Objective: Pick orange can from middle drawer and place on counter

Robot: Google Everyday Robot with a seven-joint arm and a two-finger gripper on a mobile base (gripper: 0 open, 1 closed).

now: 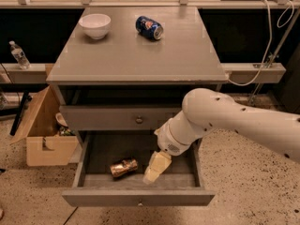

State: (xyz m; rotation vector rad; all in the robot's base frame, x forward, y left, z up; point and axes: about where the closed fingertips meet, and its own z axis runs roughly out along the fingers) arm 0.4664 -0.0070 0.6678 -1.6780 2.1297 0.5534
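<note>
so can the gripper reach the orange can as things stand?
Probably yes. The middle drawer is open, the orange can lies on its side uncovered, and the gripper hangs over the drawer beside it, nothing between.

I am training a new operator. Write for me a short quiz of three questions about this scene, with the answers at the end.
1. True or false: the small shiny golden-orange can lies on its side inside the open grey middle drawer.
2. Fill the gap: on the flat grey counter rest a blue soda can, lying on its side, and a round white ____.
3. Where is the gripper?
A) above the counter
B) in the open drawer, at the picture's right of the orange can
C) on the blue soda can

Key: 1 true; 2 bowl; 3 B.
</note>
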